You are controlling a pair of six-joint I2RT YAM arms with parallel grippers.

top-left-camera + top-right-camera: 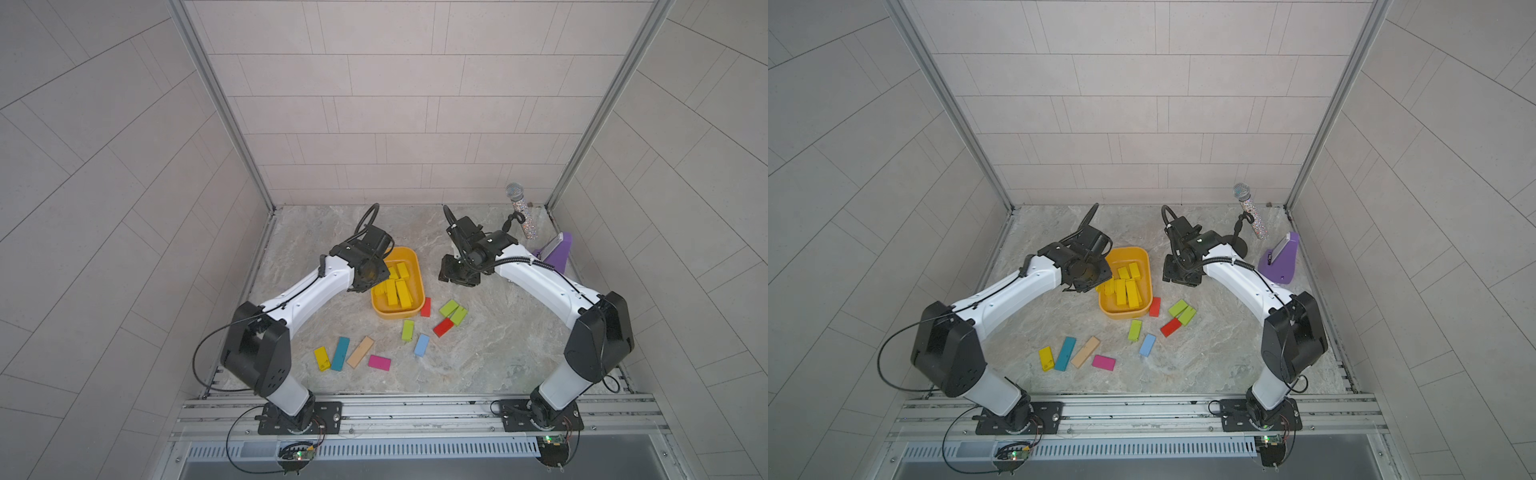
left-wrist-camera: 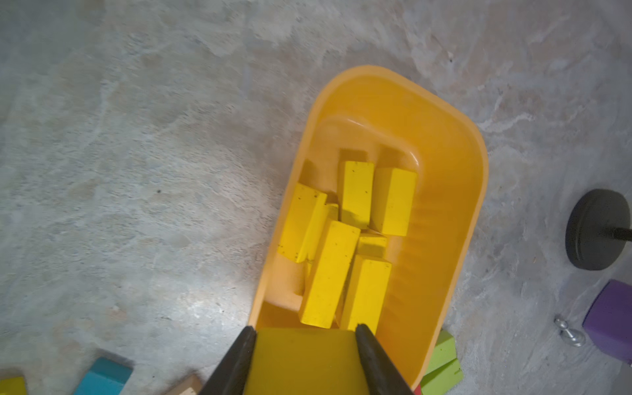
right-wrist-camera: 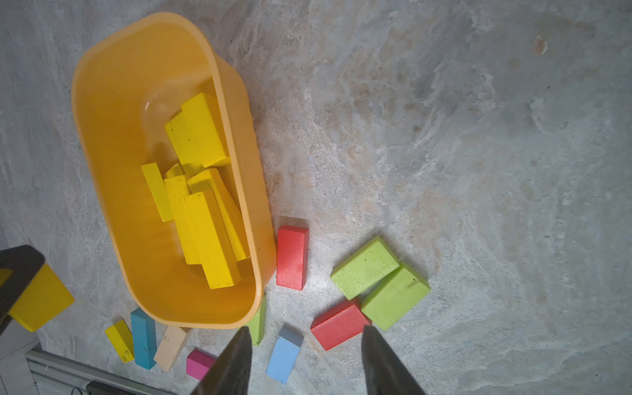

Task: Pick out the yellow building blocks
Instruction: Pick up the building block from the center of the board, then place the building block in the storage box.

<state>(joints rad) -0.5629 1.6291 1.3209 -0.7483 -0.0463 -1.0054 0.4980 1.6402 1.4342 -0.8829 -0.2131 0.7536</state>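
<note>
**Marble-patterned counter (image 1: 498, 357), front edge to far edge.** Along the front edge lies a row of flat, matte rectangular bars: a loose yellow block (image 1: 322, 358), a teal block (image 1: 340, 353), a pale bare-wood block (image 1: 360, 352) and a magenta block (image 1: 379, 362). Toward the centre are scattered lime-green blocks (image 1: 449, 308), a light-blue block (image 1: 422, 345) and red blocks (image 1: 443, 327); one red bar lies just beside the tub (image 1: 392, 313). The tub is smooth orange-yellow plastic with rounded corners. It holds a heap of yellow building blocks (image 1: 397, 289), some tilted on others. The left tool (image 2: 305, 328) is clenched on a held yellow block (image 2: 304, 362) above the tub's rim on the side toward the left edge. The right tool (image 3: 306, 328), jaws apart and empty, hangs between the tub and the right edge. In the far right corner stand a glitter-coated microphone (image 1: 519, 212) and a purple wedge (image 1: 559, 251).
</note>
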